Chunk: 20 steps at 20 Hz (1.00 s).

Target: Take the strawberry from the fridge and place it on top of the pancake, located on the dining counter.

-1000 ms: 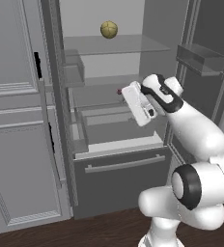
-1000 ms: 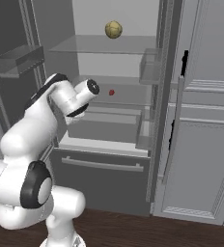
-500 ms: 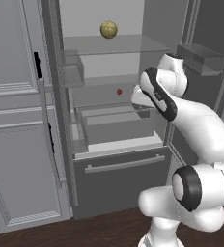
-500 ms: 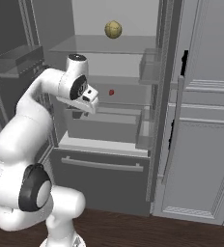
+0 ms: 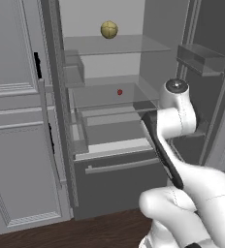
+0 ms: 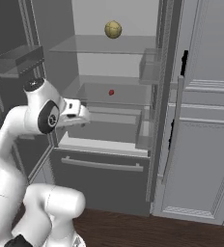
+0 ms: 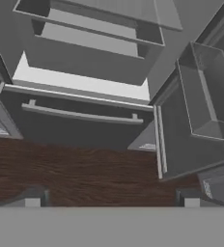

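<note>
Inside the open fridge (image 5: pixel 104 160), the strawberry (image 5: pixel 119 92) lay alone on the middle glass shelf (image 6: pixel 109 99), below a yellow-green fruit (image 5: pixel 109 29). Well apart, the gripper (image 6: pixel 83 115) stood with jaws spread wide, empty.

No readable text, labels, brands or numbers anywhere.

Light grey panelled cabinets (image 5: pixel 15 145) stand at my left, their framed doors plain and flat (a dark slit (image 5: pixel 37 65) shows at one door edge). More panelled cabinets (image 6: pixel 205 144) rise at my right, carrying short black handles. Below me runs a dark wooden floor (image 7: pixel 75 169) with a streaked brown grain. The light is even and soft, casting no hard shadows anywhere.
</note>
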### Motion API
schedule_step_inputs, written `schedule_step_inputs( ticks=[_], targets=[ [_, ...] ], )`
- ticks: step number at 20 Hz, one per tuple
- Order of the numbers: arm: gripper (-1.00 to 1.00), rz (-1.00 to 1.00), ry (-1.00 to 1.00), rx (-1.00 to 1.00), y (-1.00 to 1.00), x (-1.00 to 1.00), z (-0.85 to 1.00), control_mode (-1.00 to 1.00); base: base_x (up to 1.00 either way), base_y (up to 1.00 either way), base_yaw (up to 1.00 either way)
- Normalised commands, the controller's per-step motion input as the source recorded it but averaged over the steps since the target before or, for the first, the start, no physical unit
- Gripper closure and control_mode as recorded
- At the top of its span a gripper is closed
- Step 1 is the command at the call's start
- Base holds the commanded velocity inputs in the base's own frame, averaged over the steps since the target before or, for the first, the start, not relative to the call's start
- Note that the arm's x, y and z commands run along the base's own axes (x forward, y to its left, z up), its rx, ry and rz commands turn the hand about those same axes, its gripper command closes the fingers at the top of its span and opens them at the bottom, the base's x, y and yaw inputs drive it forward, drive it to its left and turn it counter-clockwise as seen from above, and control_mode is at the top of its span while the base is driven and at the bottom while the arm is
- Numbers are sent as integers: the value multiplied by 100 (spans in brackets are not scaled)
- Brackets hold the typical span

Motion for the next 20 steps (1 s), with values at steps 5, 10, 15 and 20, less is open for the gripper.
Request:
schedule_step_inputs(
  ticks=[5,10,15,20],
  targets=[
    [-100,-9,-9,21,34,-100,-11,-100,0,0,0],
    [-100,-6,1,24,36,-60,-1,-100,0,0,0],
    [-100,-2,18,16,3,-22,-19,-100,0,0,0],
    [-100,-3,5,-5,-1,-21,-60,-100,0,0,0]
  ],
)
